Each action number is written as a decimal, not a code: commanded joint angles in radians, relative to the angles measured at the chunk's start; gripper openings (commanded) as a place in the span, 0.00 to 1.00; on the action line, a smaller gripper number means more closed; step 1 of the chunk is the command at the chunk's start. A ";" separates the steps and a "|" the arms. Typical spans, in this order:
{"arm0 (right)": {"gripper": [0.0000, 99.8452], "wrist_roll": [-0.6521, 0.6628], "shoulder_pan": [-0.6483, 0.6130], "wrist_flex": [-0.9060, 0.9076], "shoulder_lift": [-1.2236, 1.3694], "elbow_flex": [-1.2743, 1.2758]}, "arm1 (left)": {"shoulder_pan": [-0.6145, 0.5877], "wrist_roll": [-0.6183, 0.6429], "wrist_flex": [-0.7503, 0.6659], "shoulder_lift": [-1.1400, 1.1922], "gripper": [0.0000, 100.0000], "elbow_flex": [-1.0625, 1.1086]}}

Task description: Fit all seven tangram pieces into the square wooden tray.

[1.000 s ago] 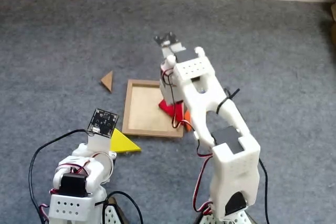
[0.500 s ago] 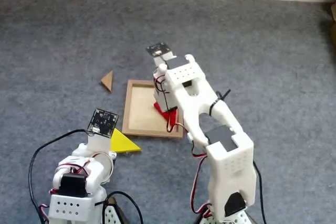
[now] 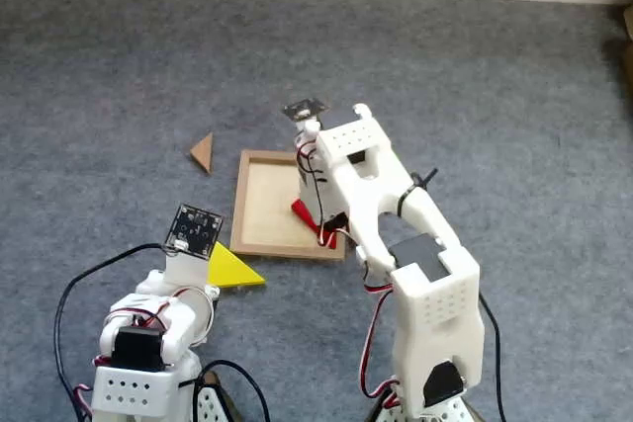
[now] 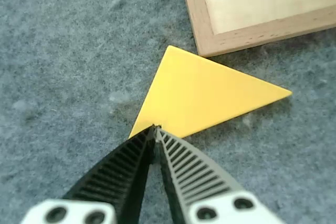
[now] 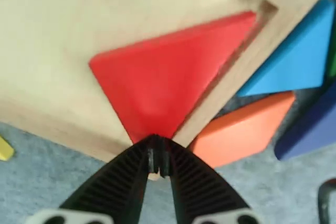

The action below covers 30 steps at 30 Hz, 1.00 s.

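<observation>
The square wooden tray (image 3: 240, 200) lies mid-table. A red triangle (image 5: 168, 72) rests inside it, one corner up on the tray rim (image 5: 286, 3). My right gripper (image 5: 156, 141) is shut, its tips touching that corner. In the high view the red triangle (image 3: 309, 218) peeks out from under the right arm. A yellow triangle (image 3: 234, 269) lies on the carpet just off the tray's near left corner. My left gripper (image 4: 155, 129) is shut, tips at the edge of the yellow triangle (image 4: 205, 98). A small brown triangle (image 3: 202, 152) sits left of the tray.
Outside the tray corner, in the right wrist view, lie a light blue triangle (image 5: 294, 56), an orange piece (image 5: 241, 129), a dark blue piece (image 5: 310, 124) and a green sliver (image 5: 331, 51). Grey carpet surrounds everything.
The right arm drew back a little and lowered over the tray and the red triangle slid further into it. The orange piece is now hidden beneath that arm. The left arm and yellow triangle stayed still.
</observation>
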 commanded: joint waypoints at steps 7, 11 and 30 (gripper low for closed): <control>0.02 0.034 0.044 0.116 0.004 -0.084 | -0.010 -0.009 0.003 -0.051 0.01 0.021; 0.02 0.032 0.038 0.251 0.002 -0.200 | -0.010 -0.009 0.003 -0.051 0.01 0.021; 0.02 0.029 0.054 0.236 -0.664 0.199 | -0.010 -0.009 0.003 -0.051 0.01 0.021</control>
